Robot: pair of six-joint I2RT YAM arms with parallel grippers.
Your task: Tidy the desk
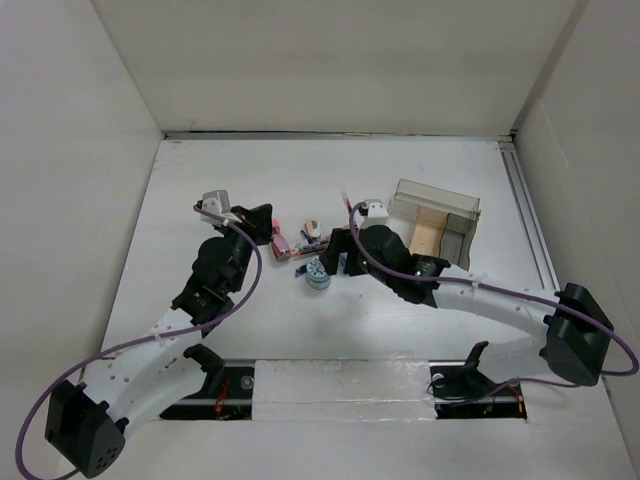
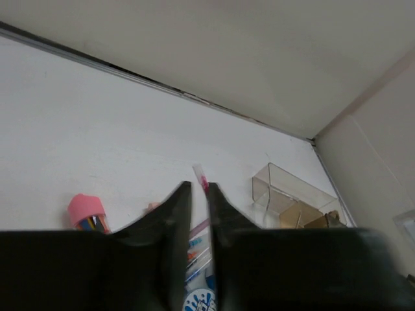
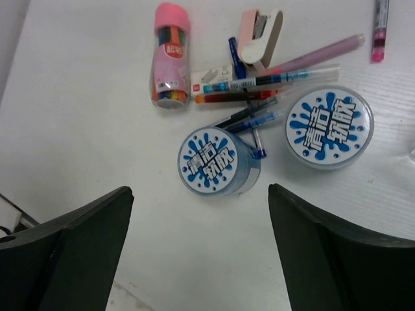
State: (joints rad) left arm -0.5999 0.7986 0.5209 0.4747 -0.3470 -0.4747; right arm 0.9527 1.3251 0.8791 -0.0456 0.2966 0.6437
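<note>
The white desk (image 1: 420,170) holds a small pile of stationery at its middle: a pink tube of coloured pens (image 3: 170,55), a pink stapler (image 3: 260,37), several loose pens (image 3: 272,81) and two round blue-and-white tubs (image 3: 218,161) (image 3: 329,126). My right gripper (image 3: 200,207) is wide open and empty, hovering just short of the nearer tub; in the top view it (image 1: 335,250) is over the pile. My left gripper (image 2: 199,186) has its jaws nearly together with nothing between them; it (image 1: 262,222) is left of the pile, beside the pink tube (image 1: 281,243).
A clear compartment box (image 1: 437,222) stands right of the pile and also shows in the left wrist view (image 2: 292,197). A pink pen (image 3: 379,26) lies apart, towards the box. A metal rail (image 1: 530,220) runs along the right edge. White walls close in three sides.
</note>
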